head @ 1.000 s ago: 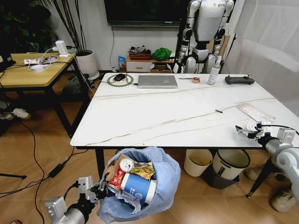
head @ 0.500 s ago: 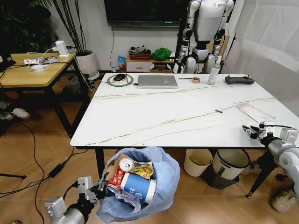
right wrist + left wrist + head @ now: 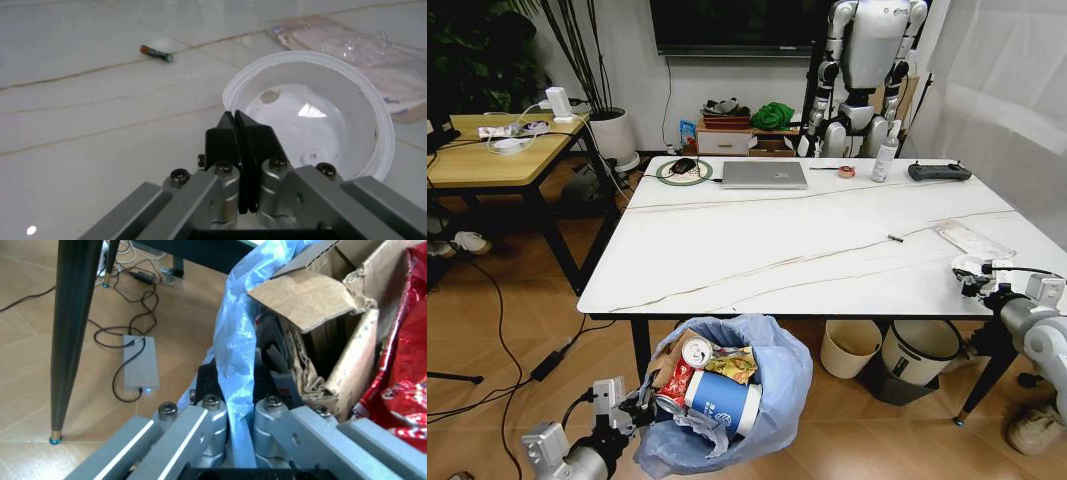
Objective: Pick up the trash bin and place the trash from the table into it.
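Note:
The trash bin point(image 3: 772, 385), lined with a light-blue bag point(image 3: 237, 335), hangs low in front of the white marble table point(image 3: 777, 250). It holds a blue-white cup point(image 3: 717, 395), a red can point(image 3: 689, 362), a wrapper and brown cardboard point(image 3: 303, 295). My left gripper point(image 3: 635, 408) is shut on the bag-covered rim point(image 3: 239, 405). At the table's right front edge, my right gripper point(image 3: 972, 280) is shut on the rim of the white round bowl point(image 3: 320, 115). The clear flat plastic package point(image 3: 974, 241) point(image 3: 353, 45) lies on the table just beyond it.
A small dark stub point(image 3: 895, 238) lies mid-table. A laptop point(image 3: 764, 174), mouse pad point(image 3: 684, 170), tape roll point(image 3: 847, 171), bottle point(image 3: 885, 156) and controller point(image 3: 939, 172) line the far edge. A cream bin point(image 3: 850, 347) and a black-rimmed white bin point(image 3: 919, 352) stand under the table.
My right gripper has closed on the rim of the white bowl. The left gripper and the bin have stayed put.

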Tool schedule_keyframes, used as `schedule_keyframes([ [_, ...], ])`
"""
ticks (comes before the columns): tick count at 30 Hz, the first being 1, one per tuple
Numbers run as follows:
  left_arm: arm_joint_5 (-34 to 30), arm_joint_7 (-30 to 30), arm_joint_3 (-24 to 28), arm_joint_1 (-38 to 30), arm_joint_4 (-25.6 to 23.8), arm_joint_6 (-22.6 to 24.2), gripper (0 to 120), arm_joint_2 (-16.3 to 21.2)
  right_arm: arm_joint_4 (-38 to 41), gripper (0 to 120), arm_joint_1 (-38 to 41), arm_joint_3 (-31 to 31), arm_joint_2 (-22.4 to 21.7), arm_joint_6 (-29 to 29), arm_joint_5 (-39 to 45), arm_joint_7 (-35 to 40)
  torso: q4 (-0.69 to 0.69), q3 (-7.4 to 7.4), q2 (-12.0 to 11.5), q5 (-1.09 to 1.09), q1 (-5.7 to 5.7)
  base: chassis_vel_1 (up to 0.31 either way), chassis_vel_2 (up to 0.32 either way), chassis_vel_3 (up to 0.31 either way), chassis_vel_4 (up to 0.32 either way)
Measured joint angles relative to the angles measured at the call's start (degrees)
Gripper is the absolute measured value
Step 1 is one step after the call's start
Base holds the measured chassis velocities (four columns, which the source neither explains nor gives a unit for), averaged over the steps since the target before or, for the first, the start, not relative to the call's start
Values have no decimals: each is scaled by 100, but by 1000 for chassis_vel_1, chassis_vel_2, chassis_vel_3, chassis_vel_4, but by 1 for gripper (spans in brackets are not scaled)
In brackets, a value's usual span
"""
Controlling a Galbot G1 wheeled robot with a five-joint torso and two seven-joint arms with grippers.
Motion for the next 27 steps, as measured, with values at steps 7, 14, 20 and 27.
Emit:
schedule_keyframes([
  [7, 0, 2, -4, -2, -16, 2, 0, 4, 345, 0, -36, -2, -13, -36, 142, 6, 1, 0, 0, -3, 0, 0, 0, 0, 0],
  [14, -40, -3, -6, -16, -16, 10, 0, 32, 1165, 0, -222, -187, -46, 26, 604, -2, -1, 0, 0, -3, 0, 0, 0, 0, 0],
  [20, -69, -7, -32, -6, -16, 15, 0, 67, 2480, 0, -163, -705, -234, 158, 1287, 54, 1, 0, 0, -6, 0, 0, 0, 0, 0],
  [27, -116, -18, -45, -13, -34, 23, 0, 83, 3973, 0, 235, -1804, -498, 505, 2014, 139, 1, 0, 0, -4, 0, 0, 0, 0, 0],
])
